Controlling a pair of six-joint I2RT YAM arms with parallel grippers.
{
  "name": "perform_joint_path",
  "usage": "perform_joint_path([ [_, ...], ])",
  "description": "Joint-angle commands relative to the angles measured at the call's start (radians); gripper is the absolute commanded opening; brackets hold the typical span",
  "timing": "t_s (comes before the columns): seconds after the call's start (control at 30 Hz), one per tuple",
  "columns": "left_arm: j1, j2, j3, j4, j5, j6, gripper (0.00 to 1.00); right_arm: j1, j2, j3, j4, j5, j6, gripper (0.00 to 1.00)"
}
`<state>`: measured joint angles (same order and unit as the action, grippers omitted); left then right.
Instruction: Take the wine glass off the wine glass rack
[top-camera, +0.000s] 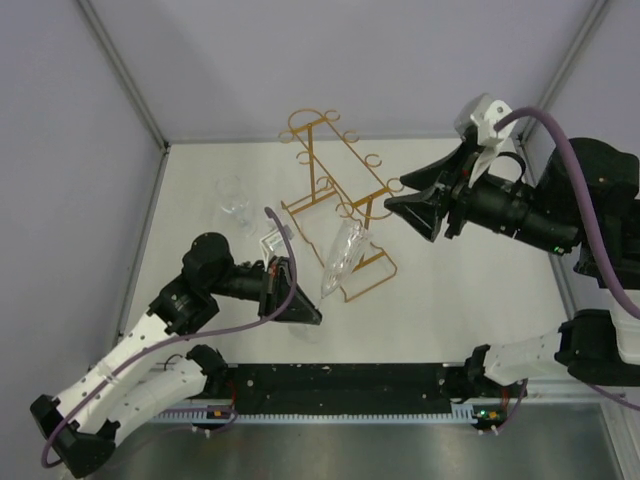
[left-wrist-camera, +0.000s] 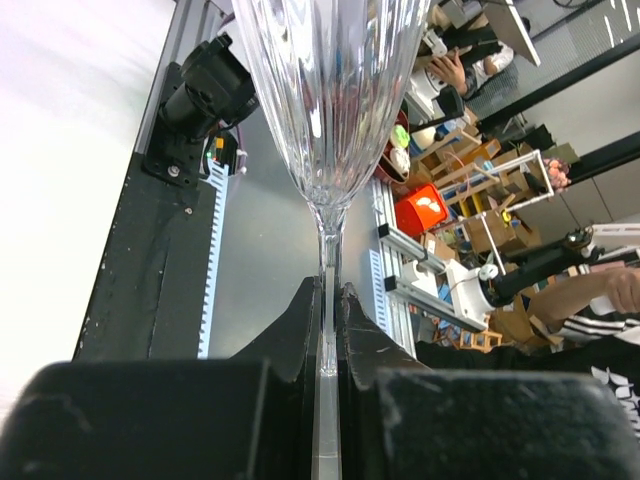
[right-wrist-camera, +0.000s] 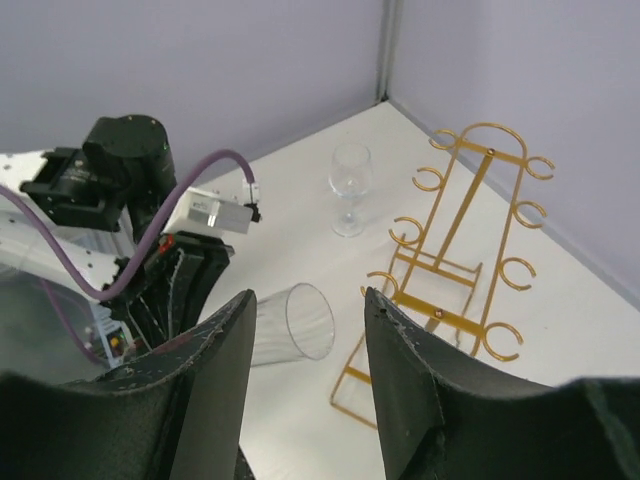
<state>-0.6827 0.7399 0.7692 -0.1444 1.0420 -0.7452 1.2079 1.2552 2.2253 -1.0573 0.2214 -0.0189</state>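
Note:
My left gripper (top-camera: 310, 312) is shut on the thin stem of a clear fluted wine glass (top-camera: 345, 255). In the left wrist view the stem runs between the closed fingers (left-wrist-camera: 300, 330) and the bowl (left-wrist-camera: 330, 90) sticks out beyond them. In the right wrist view the glass (right-wrist-camera: 295, 322) is held in the air, tilted on its side, mouth toward the camera, just left of the gold wire rack (right-wrist-camera: 455, 265) and apart from its rails. The rack (top-camera: 335, 175) stands at the table's middle. My right gripper (top-camera: 400, 195) is open and empty, raised beside the rack's right loops; its fingers (right-wrist-camera: 225, 370) frame the glass.
A second clear stemmed glass (top-camera: 235, 200) stands upright on the table left of the rack, also in the right wrist view (right-wrist-camera: 350, 180). Purple cables trail from both wrists. Grey walls close the back and sides; a black rail (top-camera: 340, 385) runs along the near edge.

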Motion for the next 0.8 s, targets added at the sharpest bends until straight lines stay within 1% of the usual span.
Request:
perform_joint_path([
  [0.0,-0.005,-0.046,-0.025,0.040,0.065,0.060,0.00,-0.122,0.023,0.039,-0.070,-0.254,0.160,0.48],
  [0.07,-0.006,-0.063,-0.041,0.046,0.073,0.060,0.00,-0.189,0.023,0.007,-0.073,-0.353,0.206,0.48],
  [0.23,-0.008,-0.111,-0.068,0.054,0.087,0.069,0.00,-0.263,0.012,-0.070,-0.066,-0.502,0.261,0.49],
  [0.53,-0.008,-0.168,-0.093,0.031,0.102,0.102,0.00,-0.288,0.030,-0.145,-0.038,-0.701,0.301,0.50],
  [0.77,-0.008,-0.188,-0.093,0.012,0.107,0.118,0.00,-0.288,0.035,-0.217,0.023,-0.786,0.318,0.49],
])
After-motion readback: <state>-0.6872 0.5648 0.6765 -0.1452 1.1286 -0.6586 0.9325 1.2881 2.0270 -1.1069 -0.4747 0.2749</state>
